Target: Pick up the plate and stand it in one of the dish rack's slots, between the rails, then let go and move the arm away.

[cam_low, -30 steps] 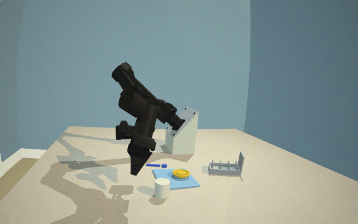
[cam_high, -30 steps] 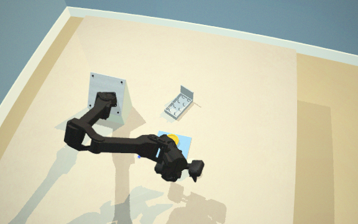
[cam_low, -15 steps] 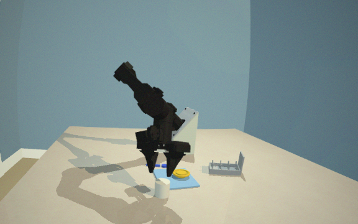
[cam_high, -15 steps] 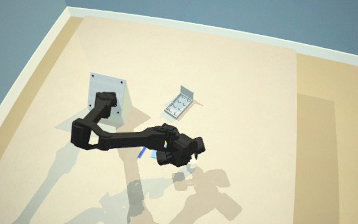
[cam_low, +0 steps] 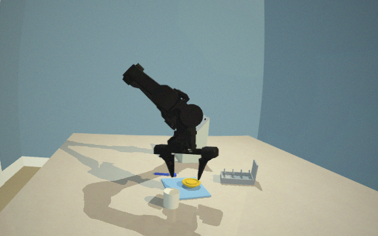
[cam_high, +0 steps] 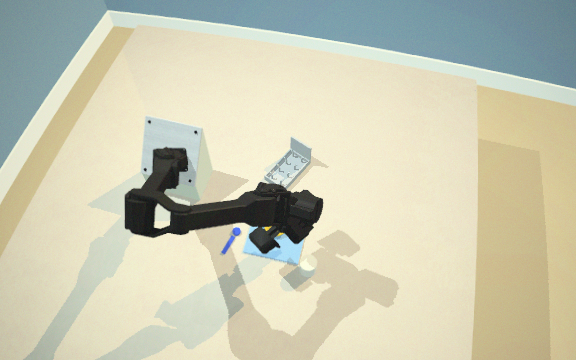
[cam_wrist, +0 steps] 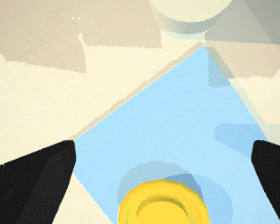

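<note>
The yellow plate [cam_low: 191,182] [cam_wrist: 163,212] lies flat on the blue mat [cam_high: 288,255] [cam_low: 195,195] [cam_wrist: 166,110]. My gripper [cam_low: 186,177] [cam_wrist: 164,151] is open and points down above the mat, with its fingers wide apart and nothing between them. In the wrist view the plate is at the bottom, cut off by the frame edge; in the top view the arm hides most of it. The grey dish rack [cam_high: 301,148] [cam_low: 236,179] stands apart from the mat, to its right in the exterior view, with small upright rails and a tall panel at one end. No plate is in it.
A white cup [cam_high: 308,266] [cam_low: 171,199] [cam_wrist: 191,9] stands close to one corner of the mat. A blue spoon-like thing [cam_high: 228,243] [cam_low: 164,174] lies on the other side of the mat. The arm's pale base block [cam_high: 173,134] [cam_low: 202,139] stands behind.
</note>
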Controlling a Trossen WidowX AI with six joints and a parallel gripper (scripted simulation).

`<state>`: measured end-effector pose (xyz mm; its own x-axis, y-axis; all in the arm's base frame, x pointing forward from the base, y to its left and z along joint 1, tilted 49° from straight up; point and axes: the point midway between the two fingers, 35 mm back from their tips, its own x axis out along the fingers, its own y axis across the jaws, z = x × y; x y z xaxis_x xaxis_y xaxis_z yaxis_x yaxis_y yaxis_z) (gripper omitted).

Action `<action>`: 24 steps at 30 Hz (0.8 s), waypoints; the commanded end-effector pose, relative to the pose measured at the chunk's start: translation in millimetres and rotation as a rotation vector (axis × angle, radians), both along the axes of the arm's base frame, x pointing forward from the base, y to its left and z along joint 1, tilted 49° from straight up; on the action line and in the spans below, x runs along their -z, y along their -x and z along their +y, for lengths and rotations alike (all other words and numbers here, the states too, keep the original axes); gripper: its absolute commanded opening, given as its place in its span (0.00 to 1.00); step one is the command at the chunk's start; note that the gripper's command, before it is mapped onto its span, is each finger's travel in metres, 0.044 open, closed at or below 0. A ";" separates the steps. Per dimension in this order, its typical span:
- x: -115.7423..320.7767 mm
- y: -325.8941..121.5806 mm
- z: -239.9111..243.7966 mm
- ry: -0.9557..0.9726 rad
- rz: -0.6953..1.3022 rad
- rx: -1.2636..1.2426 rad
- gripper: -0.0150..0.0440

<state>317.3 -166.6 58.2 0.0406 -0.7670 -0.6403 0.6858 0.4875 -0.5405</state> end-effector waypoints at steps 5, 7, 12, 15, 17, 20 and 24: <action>15.8 17.2 21.4 -0.033 0.272 -0.119 0.93; 18.2 21.9 25.7 -0.039 0.336 -0.145 0.93; 22.8 33.9 36.0 -0.054 0.496 -0.212 0.93; 24.1 39.5 40.5 -0.061 0.570 -0.243 0.93; 24.2 39.9 40.8 -0.062 0.575 -0.246 0.93; 24.2 39.9 40.8 -0.062 0.575 -0.246 0.93; 25.9 40.0 39.1 -0.062 0.575 -0.246 0.93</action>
